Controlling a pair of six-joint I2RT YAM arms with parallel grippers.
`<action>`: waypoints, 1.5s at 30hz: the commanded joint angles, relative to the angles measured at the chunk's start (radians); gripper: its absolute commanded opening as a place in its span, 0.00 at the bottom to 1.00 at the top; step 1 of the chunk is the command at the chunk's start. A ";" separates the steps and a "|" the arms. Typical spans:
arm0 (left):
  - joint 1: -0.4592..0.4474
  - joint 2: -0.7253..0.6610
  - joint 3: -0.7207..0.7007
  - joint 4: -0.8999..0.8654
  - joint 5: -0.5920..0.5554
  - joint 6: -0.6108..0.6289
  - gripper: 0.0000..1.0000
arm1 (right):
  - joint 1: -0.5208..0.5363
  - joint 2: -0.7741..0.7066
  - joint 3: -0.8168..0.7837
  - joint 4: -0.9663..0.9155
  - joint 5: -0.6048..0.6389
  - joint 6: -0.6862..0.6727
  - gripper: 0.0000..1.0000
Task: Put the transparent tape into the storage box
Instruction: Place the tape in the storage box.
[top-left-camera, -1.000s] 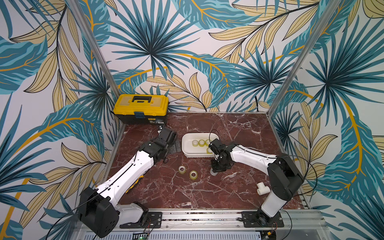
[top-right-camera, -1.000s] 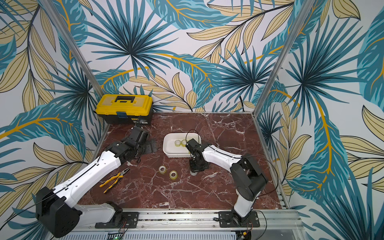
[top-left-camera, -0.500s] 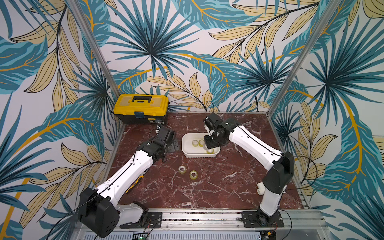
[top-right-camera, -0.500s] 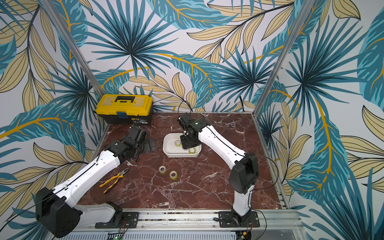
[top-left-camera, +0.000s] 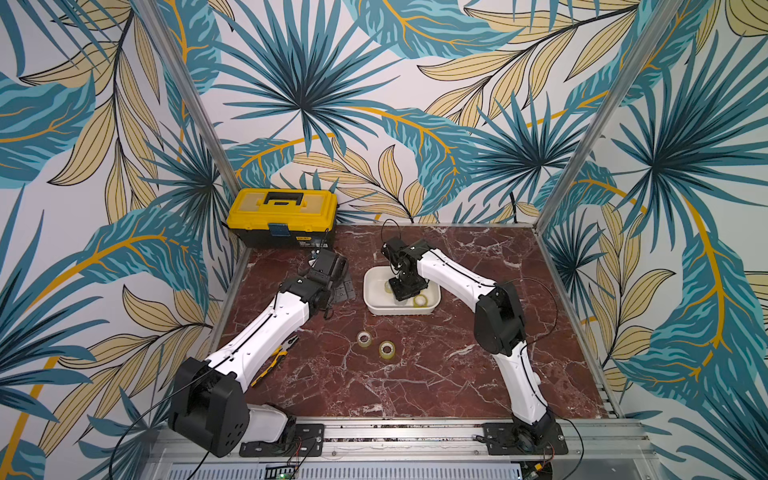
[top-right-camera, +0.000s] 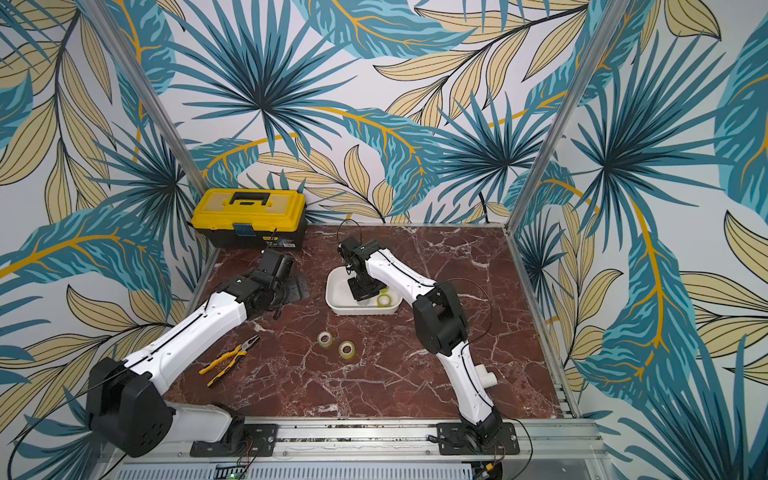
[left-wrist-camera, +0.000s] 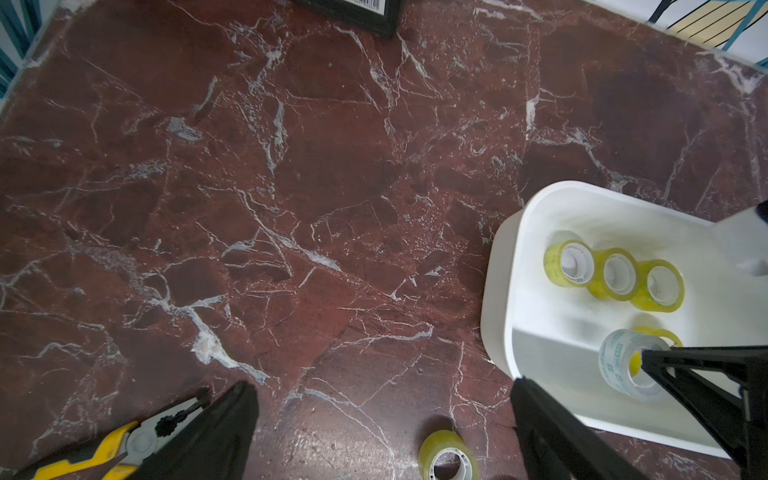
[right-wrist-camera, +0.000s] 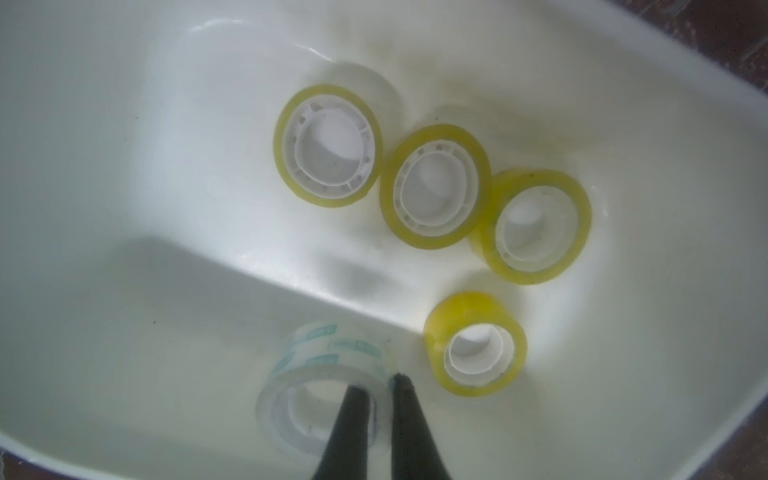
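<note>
Your right hand (right-wrist-camera: 378, 384) pinches the grey roll (right-wrist-camera: 328, 353) through its core, low in the box (right-wrist-camera: 124, 166), likely for a soft release beside four yellow rolls (right-wrist-camera: 432, 241); left hand (left-wrist-camera: 382, 382) gapes empty; two rolls (top-left-camera: 364, 338) wait on the table (top-left-camera: 415, 382)

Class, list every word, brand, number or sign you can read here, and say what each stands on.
No text is legible.
The toolbox, small label on its front: too small to read.
Its barcode sticker, on the black base: blurred and cut off.
The greyer tape roll, blue-green print: blurred.
</note>
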 joint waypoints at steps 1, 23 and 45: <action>0.011 0.018 0.022 0.028 0.022 0.013 1.00 | -0.003 0.026 -0.023 0.024 0.020 -0.010 0.00; 0.027 0.054 0.034 0.025 0.071 0.027 1.00 | -0.004 0.075 -0.068 0.074 0.102 -0.009 0.09; 0.022 -0.039 -0.124 0.048 0.125 0.015 1.00 | -0.002 -0.024 -0.019 0.075 0.049 0.016 0.34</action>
